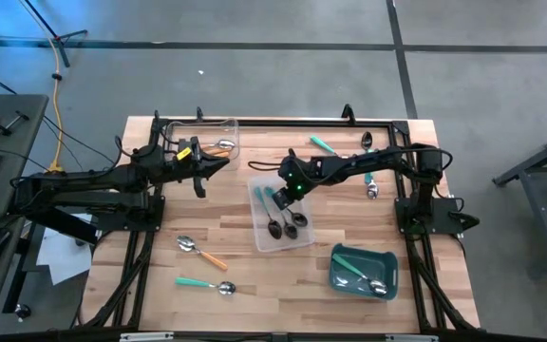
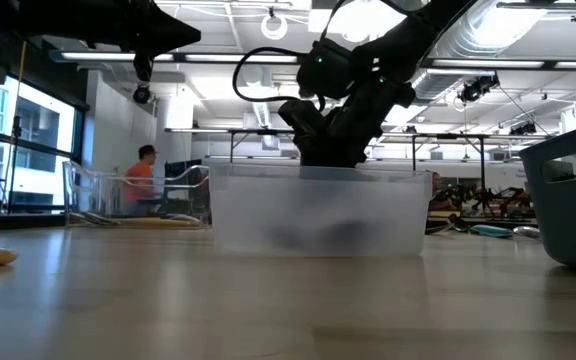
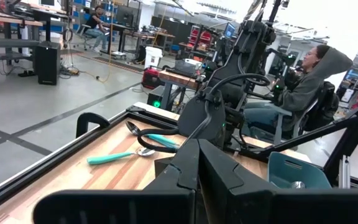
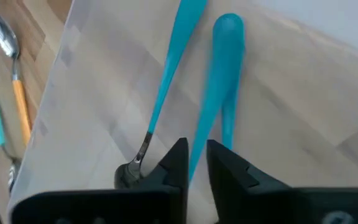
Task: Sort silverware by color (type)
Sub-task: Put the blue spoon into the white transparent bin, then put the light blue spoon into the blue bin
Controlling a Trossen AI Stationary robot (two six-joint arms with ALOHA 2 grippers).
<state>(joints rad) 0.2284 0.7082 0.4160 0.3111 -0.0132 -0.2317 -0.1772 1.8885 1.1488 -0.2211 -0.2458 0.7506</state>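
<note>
High view first: my wooden table (image 1: 254, 275) carries three containers, a clear tray at the far left corner (image 1: 218, 128), a clear tray at the middle (image 1: 278, 223) and a teal bin (image 1: 361, 269) near the near right corner. My right gripper (image 1: 278, 198) hangs over the far end of the middle tray, which holds teal-handled spoons. The left gripper (image 1: 200, 180) waits clenched and empty above the table, just on the near side of the far-left tray.

From the right wrist, a teal-handled spoon (image 4: 213, 99) runs down between my fingertips (image 4: 178, 163), beside a second teal spoon (image 4: 166, 81) already lying in the tray. The jaws stand slightly parted around the handle; I cannot tell whether they grip it or have just let go.

My judgement: this is the drop of a teal spoon among its like. To do it well I would ease the jaws apart fully and lift straight up so the handle does not snag.

Loose spoons remain: an orange-handled spoon (image 1: 201, 251) and a green-handled spoon (image 1: 202, 284) toward the near left corner, with more by the far right edge.
</note>
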